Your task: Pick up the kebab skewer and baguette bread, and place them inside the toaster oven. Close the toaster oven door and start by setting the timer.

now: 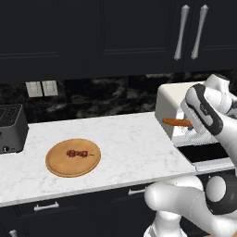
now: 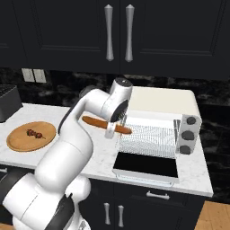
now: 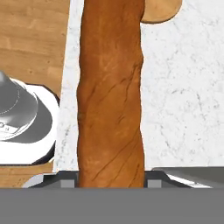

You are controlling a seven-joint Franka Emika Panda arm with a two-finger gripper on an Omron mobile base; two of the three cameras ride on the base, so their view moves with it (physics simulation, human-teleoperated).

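My gripper [image 2: 111, 128] is shut on the baguette bread [image 2: 95, 121], a long orange-brown loaf held level in the air just left of the toaster oven [image 2: 161, 101]. In the hand view the baguette [image 3: 111, 96] runs straight up between the fingers. The toaster oven door [image 2: 146, 165] lies folded down flat, and the wire rack [image 2: 146, 134] shows inside. The kebab skewer [image 1: 77, 153] lies on the round wooden board [image 1: 60, 164] to the left on the counter. From the left base view, the loaf's tip [image 1: 175, 122] pokes out beside the oven [image 1: 171, 99].
A dark slot toaster [image 1: 11, 127] stands at the counter's far left. Three dark knobs [image 2: 188, 133] sit on the oven's right side. Dark cabinets with silver handles [image 2: 118, 32] hang overhead. White marble counter [image 1: 129, 139] stretches between board and oven.
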